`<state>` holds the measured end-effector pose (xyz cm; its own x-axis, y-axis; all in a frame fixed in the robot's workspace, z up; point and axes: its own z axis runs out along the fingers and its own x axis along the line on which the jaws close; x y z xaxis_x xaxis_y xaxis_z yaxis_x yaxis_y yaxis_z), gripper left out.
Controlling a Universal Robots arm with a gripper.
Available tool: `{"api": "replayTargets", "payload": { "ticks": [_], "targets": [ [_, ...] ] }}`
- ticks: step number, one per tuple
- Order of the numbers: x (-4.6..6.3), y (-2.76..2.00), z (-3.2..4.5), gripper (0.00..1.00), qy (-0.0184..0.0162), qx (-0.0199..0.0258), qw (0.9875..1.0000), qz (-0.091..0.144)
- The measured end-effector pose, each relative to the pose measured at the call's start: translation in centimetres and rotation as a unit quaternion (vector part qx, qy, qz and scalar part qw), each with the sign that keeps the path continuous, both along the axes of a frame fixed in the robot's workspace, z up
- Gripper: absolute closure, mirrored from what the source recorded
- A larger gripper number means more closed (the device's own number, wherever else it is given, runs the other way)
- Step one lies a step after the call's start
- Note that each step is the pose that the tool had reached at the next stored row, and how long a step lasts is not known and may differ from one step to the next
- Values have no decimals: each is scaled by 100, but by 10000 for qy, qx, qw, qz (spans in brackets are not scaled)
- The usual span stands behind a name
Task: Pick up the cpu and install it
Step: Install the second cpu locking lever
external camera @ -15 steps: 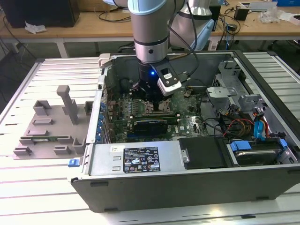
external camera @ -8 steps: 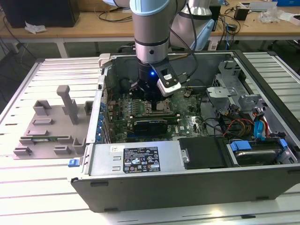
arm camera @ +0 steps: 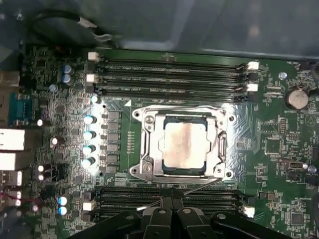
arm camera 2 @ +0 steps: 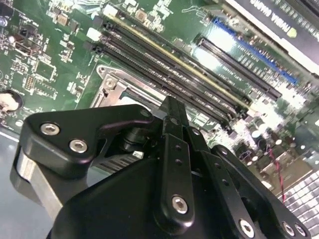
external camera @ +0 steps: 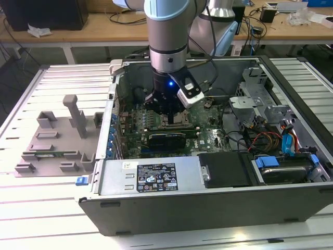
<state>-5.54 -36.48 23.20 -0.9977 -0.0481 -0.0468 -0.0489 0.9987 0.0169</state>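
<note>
The gripper [external camera: 171, 115] hangs low inside the open computer case [external camera: 208, 203], just above the motherboard [external camera: 208, 136]. In the first wrist view its black fingers [arm camera: 172, 211] meet at one point, closed together with nothing between them, over the memory slots [arm camera: 169, 199] just beside the socket [arm camera: 183, 144]. The cpu [arm camera: 185, 144] lies flat in the socket, silver top up, apart from the fingers. A grey tray [external camera: 54, 140] sits on the table [external camera: 31, 208], at the exterior view's left.

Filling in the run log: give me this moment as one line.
hand: low inside case, over motherboard | cpu: lying in socket frame | hand grip: empty
</note>
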Motion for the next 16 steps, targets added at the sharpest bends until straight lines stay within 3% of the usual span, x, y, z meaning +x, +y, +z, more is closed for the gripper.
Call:
{"api": "replayTargets", "payload": {
  "ticks": [2, 6, 10, 16],
  "targets": [
    [-5, -24, -11, 89, -1, 8, 10000, 18],
    [-6, -24, -33, 89, -5, 8, 10000, 22],
    [-37, -24, -84, 89, -81, 7, 9999, 95],
    [-130, -24, -128, 89, -98, 6, 9999, 142]
  ]
}}
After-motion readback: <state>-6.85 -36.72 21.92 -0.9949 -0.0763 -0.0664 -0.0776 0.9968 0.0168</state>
